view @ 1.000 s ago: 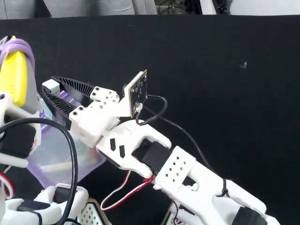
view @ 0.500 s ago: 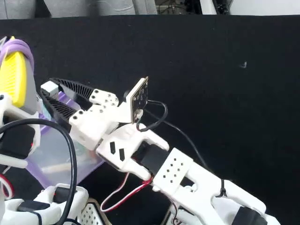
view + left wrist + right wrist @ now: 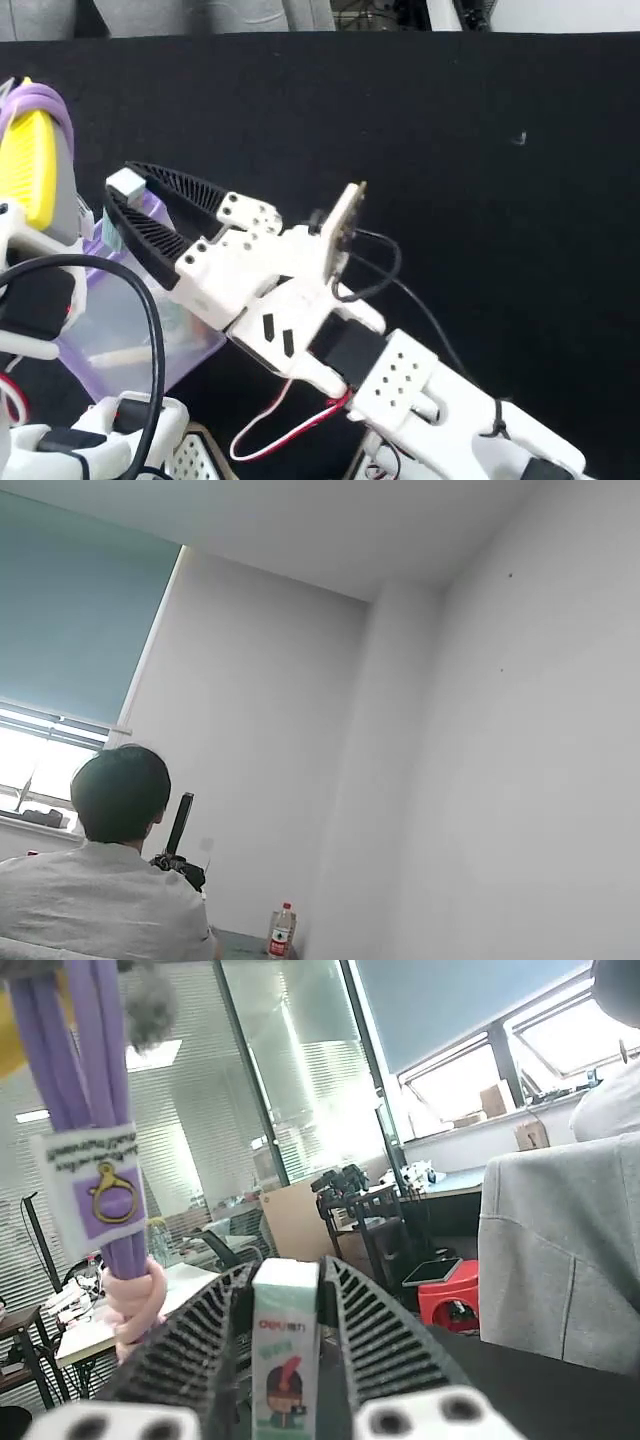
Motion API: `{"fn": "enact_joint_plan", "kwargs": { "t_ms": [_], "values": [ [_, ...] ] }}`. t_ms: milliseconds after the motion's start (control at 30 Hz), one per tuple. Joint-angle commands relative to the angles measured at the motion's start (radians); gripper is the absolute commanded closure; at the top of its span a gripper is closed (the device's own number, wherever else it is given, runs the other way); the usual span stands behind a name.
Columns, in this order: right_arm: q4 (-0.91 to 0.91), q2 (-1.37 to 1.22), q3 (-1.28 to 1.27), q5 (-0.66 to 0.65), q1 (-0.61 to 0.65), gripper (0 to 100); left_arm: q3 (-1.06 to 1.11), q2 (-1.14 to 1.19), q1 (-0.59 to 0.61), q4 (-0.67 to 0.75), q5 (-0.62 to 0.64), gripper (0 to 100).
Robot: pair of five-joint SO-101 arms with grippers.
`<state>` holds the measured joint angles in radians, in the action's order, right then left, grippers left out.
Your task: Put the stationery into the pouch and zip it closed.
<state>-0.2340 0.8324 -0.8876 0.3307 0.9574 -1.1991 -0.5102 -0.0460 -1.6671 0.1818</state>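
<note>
Fingers (image 3: 380,1340) of the right gripper (image 3: 285,1275) clamp a small white box (image 3: 285,1360) bearing a cartoon figure.

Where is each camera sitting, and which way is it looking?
High view: fixed above the table, looking down; shows the right gripper holding a small white box beside the pouch.
Left wrist view: on the left wrist, aimed up at white walls and ceiling.
Right wrist view: on the right wrist, looking along its own fingers toward windows.
Shared: high and right wrist views both show that box.
</note>
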Motion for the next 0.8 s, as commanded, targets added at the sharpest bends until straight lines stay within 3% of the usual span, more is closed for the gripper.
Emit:
{"fn": "enact_joint_plan", "kwargs": {
  "t_ms": [0, 433, 767],
  "values": [
    [-0.029, 0.022, 0.005, -0.006, -0.011, 98.7, -0.008, 0.005, -0.007, 0.017, 0.009, 97],
    [-0.167, -0.139, 0.013, -0.011, -0.011, 98.7, -0.008, 0.005, -0.007, 0.015, 0.009, 97],
    [-0.160, -0.202, 0.002, -0.011, 0.031, 98.7, -0.012, 0.005, -0.007, 0.017, 0.009, 97]
  ]
}}
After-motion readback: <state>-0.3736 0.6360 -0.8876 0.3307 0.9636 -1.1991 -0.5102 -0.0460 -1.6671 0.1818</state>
